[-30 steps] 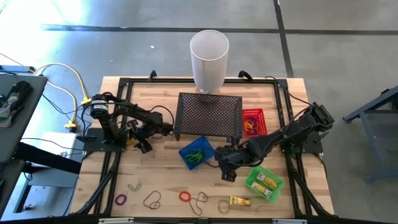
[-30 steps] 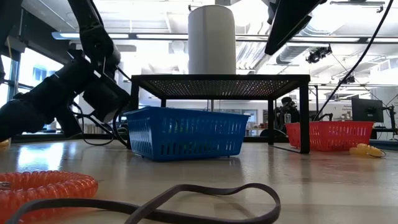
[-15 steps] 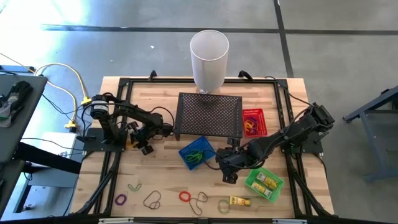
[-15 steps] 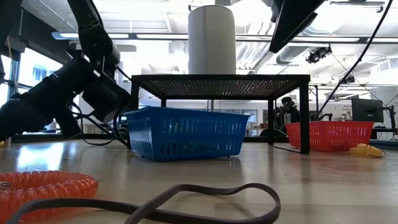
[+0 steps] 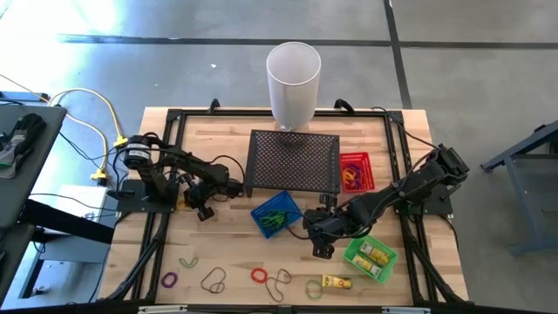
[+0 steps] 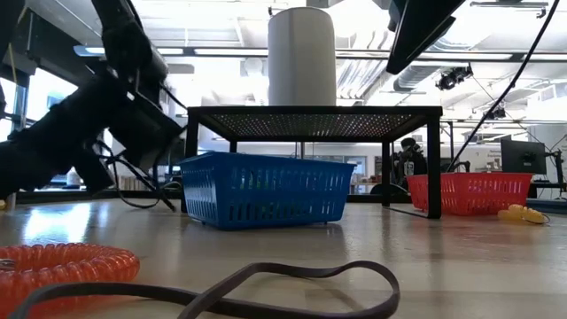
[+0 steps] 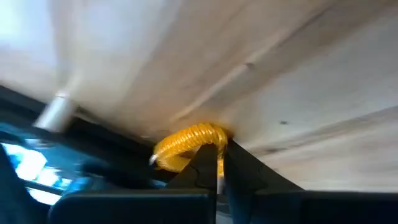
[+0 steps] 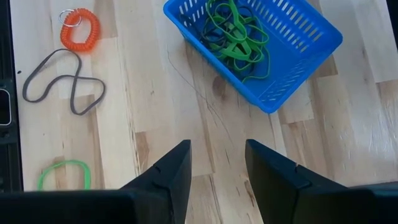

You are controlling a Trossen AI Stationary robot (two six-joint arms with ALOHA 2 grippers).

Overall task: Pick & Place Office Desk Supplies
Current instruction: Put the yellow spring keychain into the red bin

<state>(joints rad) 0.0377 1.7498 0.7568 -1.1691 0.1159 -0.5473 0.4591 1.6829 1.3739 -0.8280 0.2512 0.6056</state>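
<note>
The left gripper (image 7: 216,163) has just snapped together, pinching the yellow coil band (image 7: 186,144) at the table's left edge; right gripper (image 8: 216,167) waits spread beside the blue basket (image 8: 298,46).

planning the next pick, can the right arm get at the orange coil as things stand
Probably yes. The right gripper hangs open over bare wood beside the blue basket, and the orange coil lies loose in the open with only a dark band nearby. Whether the arm stretches that far is uncertain.

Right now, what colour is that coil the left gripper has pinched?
Yellow. The coil shows best in the left wrist view, between the left gripper's shut fingers.
</note>
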